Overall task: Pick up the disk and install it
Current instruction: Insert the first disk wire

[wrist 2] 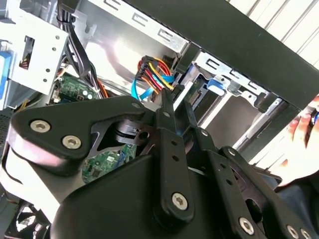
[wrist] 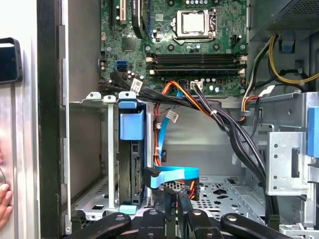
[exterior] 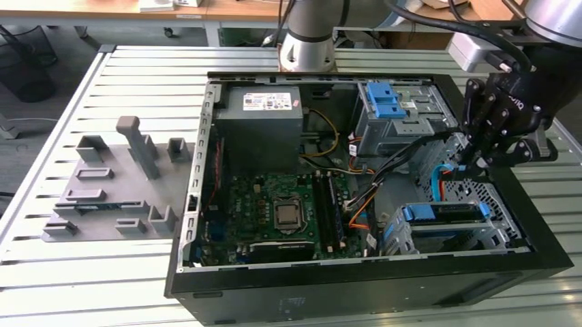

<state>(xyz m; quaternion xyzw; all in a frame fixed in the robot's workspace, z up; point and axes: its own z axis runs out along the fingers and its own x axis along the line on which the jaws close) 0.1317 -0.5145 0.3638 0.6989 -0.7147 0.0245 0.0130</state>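
Note:
The disk [exterior: 443, 212] sits in its blue carrier inside the lower drive cage [exterior: 491, 235] at the front corner of the open computer case, on the exterior view's right. In the first wrist view the disk [wrist: 130, 164] stands edge-on in that cage with a blue tab above it. My gripper [exterior: 465, 169] hangs well above the case floor beside the cage, apart from the disk. Its fingers [wrist: 170, 201] are close together, slightly open with nothing between them, next to a blue flat cable [wrist: 174, 175]. The second wrist view shows the fingertips [wrist 2: 165, 105] pointing at a bundle of coloured cables [wrist 2: 152, 74].
A motherboard [exterior: 282, 208], power supply [exterior: 264, 126] and an upper drive bay with a blue latch [exterior: 386, 102] fill the case. A grey fixture block [exterior: 118, 184] lies on the table at the exterior view's left. A person's hand [wrist: 4, 199] rests outside the case wall.

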